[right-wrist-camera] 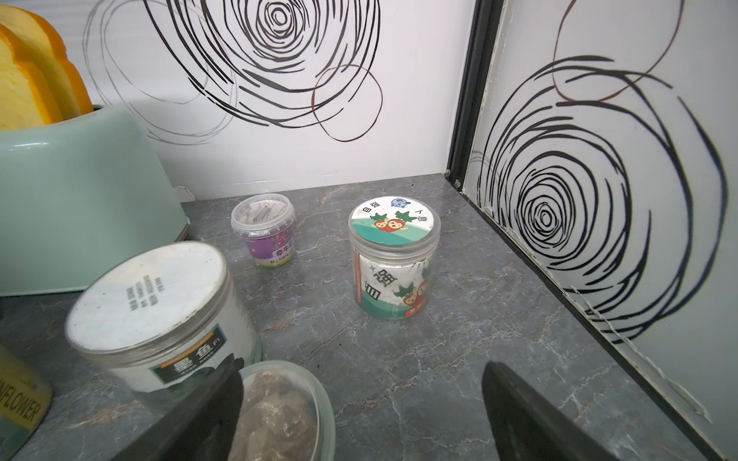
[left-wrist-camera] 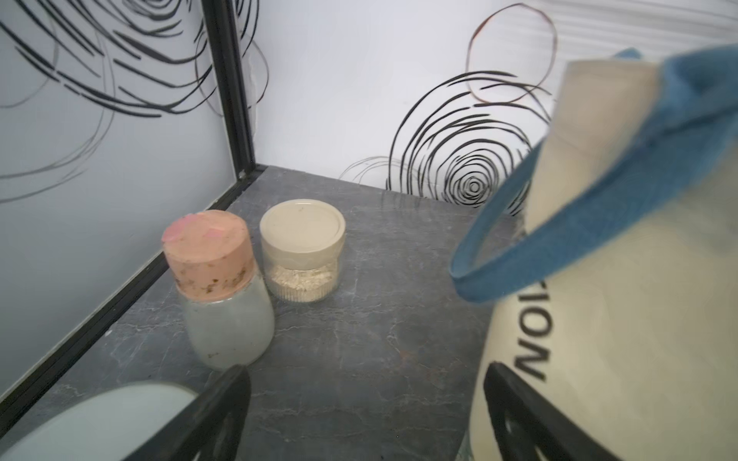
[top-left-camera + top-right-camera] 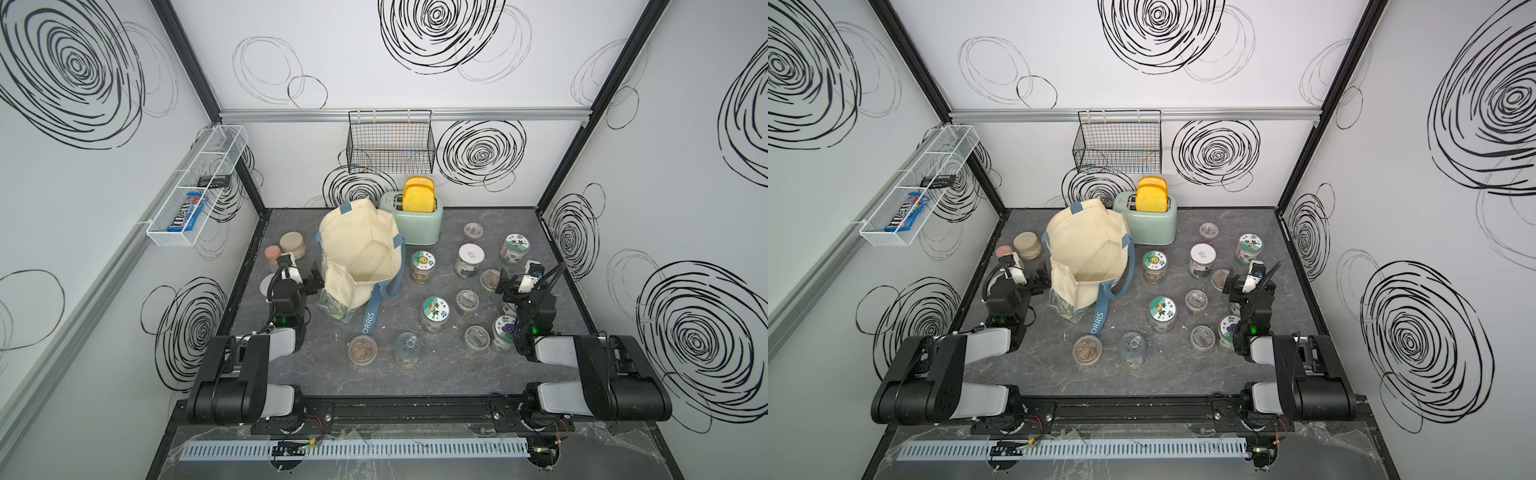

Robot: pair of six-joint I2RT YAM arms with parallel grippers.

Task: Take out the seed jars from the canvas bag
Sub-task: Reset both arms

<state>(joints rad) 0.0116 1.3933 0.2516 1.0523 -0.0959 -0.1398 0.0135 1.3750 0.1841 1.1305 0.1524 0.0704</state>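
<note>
Cream canvas bag (image 3: pixel 359 249) stands open, seed jars (image 3: pixel 434 312) out on its right, mint toaster (image 3: pixel 419 228) behind; my left gripper (image 2: pixel 365 395) beside it and right gripper (image 1: pixel 361 399) among jars gape empty over grey marbled tabletop (image 3: pixel 415 374), swirl-printed walls (image 3: pixel 353 62).

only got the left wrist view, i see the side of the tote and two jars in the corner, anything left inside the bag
Observer: In both top views the canvas bag stands open, and no jar shows inside.
Operator: so where are they
Observer: The seed jars stand out on the table, mostly on the right arm's side of the bag. A flower-lid jar is nearest it.
Operator: is the other arm holding one
Observer: No. The right pincer is open and empty, with a clear tub beside one finger.
</note>
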